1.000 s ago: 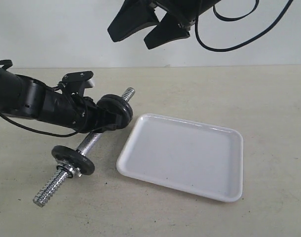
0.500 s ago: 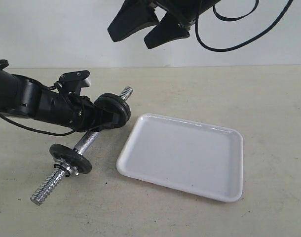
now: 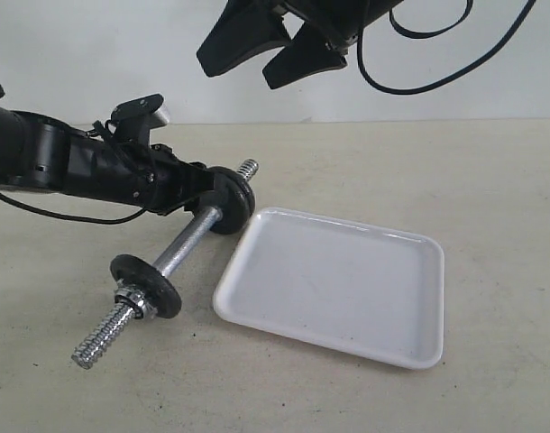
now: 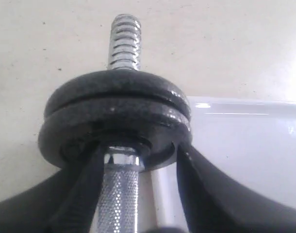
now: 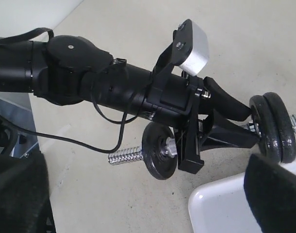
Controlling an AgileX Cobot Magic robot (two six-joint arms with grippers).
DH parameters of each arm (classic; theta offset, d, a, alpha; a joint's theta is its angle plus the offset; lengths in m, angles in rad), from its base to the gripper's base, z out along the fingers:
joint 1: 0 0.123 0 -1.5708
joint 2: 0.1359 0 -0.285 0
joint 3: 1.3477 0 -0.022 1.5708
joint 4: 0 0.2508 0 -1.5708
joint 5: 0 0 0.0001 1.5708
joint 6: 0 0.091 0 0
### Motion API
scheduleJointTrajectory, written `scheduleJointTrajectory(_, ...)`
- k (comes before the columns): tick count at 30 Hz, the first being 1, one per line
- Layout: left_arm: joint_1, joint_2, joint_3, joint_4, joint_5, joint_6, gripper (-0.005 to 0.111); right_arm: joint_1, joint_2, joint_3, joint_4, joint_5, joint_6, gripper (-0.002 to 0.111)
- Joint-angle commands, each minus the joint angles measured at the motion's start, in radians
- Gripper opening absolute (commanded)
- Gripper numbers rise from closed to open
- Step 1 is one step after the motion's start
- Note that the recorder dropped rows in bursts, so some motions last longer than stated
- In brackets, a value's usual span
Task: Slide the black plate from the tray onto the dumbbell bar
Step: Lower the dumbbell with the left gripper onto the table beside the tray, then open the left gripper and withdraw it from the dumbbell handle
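Note:
The dumbbell bar [image 3: 187,239] lies slantwise on the table, left of the tray [image 3: 410,347]. The tray holds nothing. The black plate [image 3: 221,222] sits on the bar near its far threaded end, pressed against a second disc [image 3: 245,194]. My left gripper [image 3: 203,192] is open, its fingers [image 4: 196,189] straddling the knurled bar [image 4: 118,194] with the tips against the black plate [image 4: 114,132]. A third disc [image 3: 146,285] with a chrome collar nut [image 3: 131,299] sits near the bar's close end. My right gripper [image 3: 277,50] hangs open high above the table, holding nothing.
The left arm [image 5: 104,82] lies low over the table along the bar's left side, with a cable [image 5: 90,143] trailing beside it. In the right wrist view the tray's corner [image 5: 221,208] shows below the paired discs [image 5: 271,127].
The bar with all its discs has shifted to the right, toward the tray. The left arm has swung up and right, uncovering more of the bar's middle. The right gripper has not moved.

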Motion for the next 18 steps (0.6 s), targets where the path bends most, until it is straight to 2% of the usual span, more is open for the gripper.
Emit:
scheduleJointTrajectory(1,-0.002,-0.005,-0.004,-0.010,0.010,-0.007,0.045,0.003,-0.014,-0.005,0.005,0.006,-0.008,0.104)
scheduleJointTrajectory(11,-0.002,-0.005,-0.004,-0.010,0.015,-0.007,0.045,0.003,-0.014,-0.005,0.005,0.006,-0.008,0.104)
scheduleJointTrajectory(18,-0.002,-0.033,-0.004,0.001,0.068,-0.006,0.045,0.003,-0.014,-0.005,0.001,0.006,-0.012,0.104)
